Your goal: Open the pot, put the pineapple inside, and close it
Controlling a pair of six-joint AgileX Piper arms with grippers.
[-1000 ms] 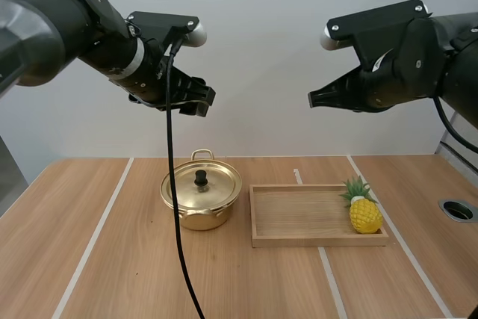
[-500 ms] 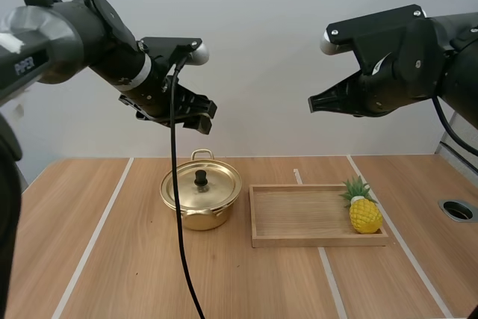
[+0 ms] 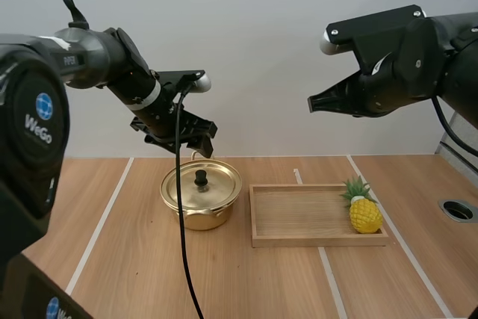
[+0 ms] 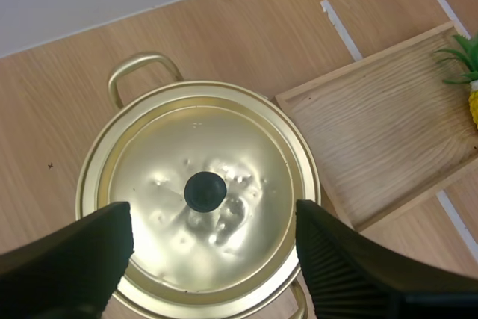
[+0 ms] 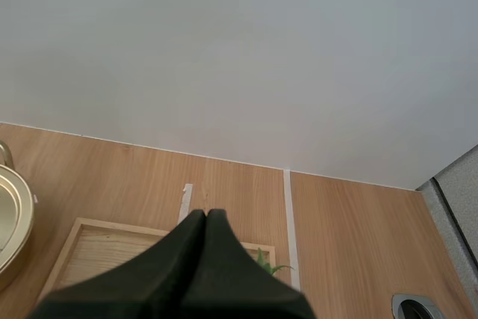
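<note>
A gold pot (image 3: 202,198) stands on the table with its lid (image 4: 200,198) on, a black knob (image 4: 205,190) at the lid's middle. My left gripper (image 3: 187,138) hangs open just above the pot, its two fingers (image 4: 75,259) standing wide apart on either side of the knob. A yellow pineapple (image 3: 364,211) with green leaves stands at the right end of the wooden tray (image 3: 299,238). High at the right, my right gripper (image 3: 312,101) is shut, its fingers lying together as one dark wedge (image 5: 203,229) above the tray's far edge.
The tray (image 4: 381,125) lies right of the pot, close beside it. White tape lines (image 3: 97,233) run along the wooden table. A round hole (image 3: 457,210) is set in the table at the far right.
My left gripper has come down and forward from high at the left to just above the pot. The right gripper has barely moved.
</note>
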